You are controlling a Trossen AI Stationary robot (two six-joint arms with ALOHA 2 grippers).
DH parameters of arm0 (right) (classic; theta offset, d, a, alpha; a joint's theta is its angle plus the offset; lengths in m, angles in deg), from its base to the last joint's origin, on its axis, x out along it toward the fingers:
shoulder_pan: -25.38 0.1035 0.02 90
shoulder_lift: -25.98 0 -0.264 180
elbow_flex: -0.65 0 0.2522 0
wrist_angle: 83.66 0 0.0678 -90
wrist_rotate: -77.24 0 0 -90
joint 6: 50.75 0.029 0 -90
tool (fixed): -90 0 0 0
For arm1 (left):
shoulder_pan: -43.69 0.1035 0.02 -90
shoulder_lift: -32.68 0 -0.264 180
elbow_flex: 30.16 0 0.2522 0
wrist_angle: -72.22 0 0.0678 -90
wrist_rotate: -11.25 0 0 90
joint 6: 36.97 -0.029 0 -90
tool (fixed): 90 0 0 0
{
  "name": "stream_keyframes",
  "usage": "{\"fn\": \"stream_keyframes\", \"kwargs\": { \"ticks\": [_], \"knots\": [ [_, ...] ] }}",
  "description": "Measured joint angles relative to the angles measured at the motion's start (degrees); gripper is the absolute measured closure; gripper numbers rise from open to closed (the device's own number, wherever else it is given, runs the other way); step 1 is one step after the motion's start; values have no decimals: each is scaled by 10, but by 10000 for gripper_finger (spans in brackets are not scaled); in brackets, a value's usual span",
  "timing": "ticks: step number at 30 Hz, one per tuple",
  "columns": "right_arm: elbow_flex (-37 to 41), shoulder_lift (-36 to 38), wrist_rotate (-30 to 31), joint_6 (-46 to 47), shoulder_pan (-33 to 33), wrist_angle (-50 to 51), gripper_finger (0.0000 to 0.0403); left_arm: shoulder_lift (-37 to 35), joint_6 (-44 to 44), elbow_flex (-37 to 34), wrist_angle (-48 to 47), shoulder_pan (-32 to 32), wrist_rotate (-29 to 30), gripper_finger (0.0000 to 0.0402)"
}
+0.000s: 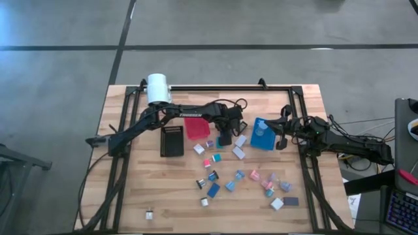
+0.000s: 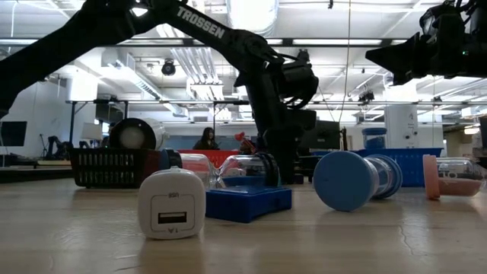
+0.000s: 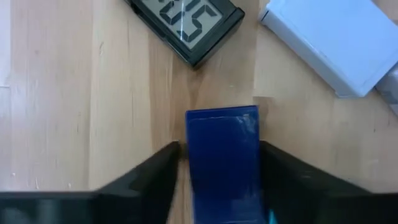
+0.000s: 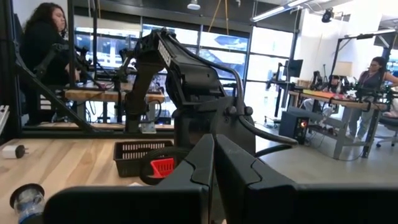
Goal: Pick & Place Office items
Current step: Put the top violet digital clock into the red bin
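From above, my left pincer (image 1: 224,136) sits mid-table between the red bin (image 1: 196,127) and blue bin (image 1: 262,134), down over a dark blue box (image 1: 224,138). The small items (image 1: 238,177) scatter below it toward the front edge, with bare table (image 1: 130,189) at front left. My right pincer (image 1: 283,139) waits beside the blue bin, near the right edge.

At table level, a white charger (image 2: 172,204) and a blue spool (image 2: 352,180) stand well apart.

My left wrist shows both fingers (image 3: 152,180) flanking the blue box (image 3: 225,162), thin gaps each side, not yet gripping; a clock (image 3: 186,25) and a white box (image 3: 339,40) lie near.

My right wrist shows my fingers (image 4: 186,180) clenched, empty.
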Motion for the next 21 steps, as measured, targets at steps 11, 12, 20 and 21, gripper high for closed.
{"fn": "stream_keyframes", "kwargs": {
  "ticks": [11, 12, 20, 21],
  "knots": [
    [0, 0, 0, -2, 0, -2, 390, -29, -10, 8, -4, 1, -21, 251],
    [0, 0, 0, -2, 0, -2, 390, -41, -11, 7, -3, 1, -23, 251],
    [0, 0, 0, 7, 0, -2, 390, -197, -32, -33, 33, 1, -68, 251],
    [0, 0, 0, 10, 0, -2, 390, -226, -32, -54, 54, 1, -84, 251]
  ]
}}
